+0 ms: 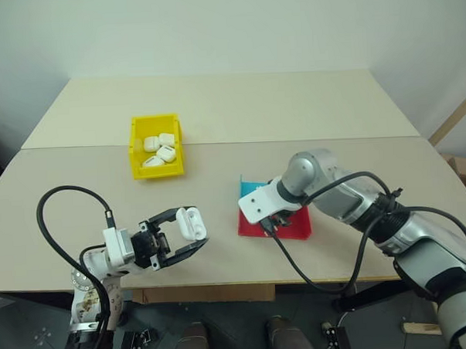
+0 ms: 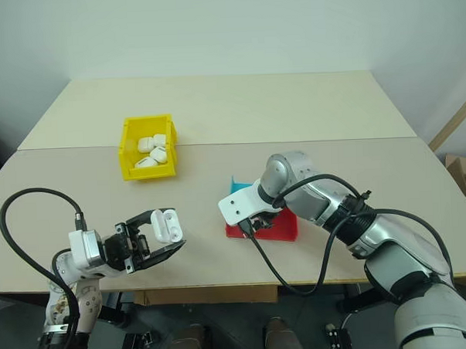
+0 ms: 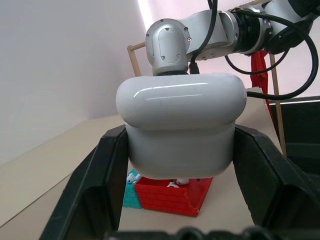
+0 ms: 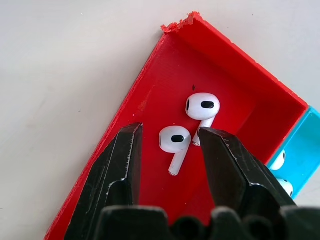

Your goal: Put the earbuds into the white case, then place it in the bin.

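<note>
Right tool (image 4: 167, 145) spread over the red plastic tray (image 4: 150, 80), straddling one tiny white earbud (image 4: 174, 144). Left tool (image 1: 191, 240) pinching the glossy white case (image 3: 181, 131) above the worktop (image 1: 238, 105), near the yellow bin (image 1: 157, 169).

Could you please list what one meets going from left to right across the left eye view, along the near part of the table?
Left gripper shut on the white case → red-and-cyan tray, with the right gripper reaching down into it, jaws open.
</note>
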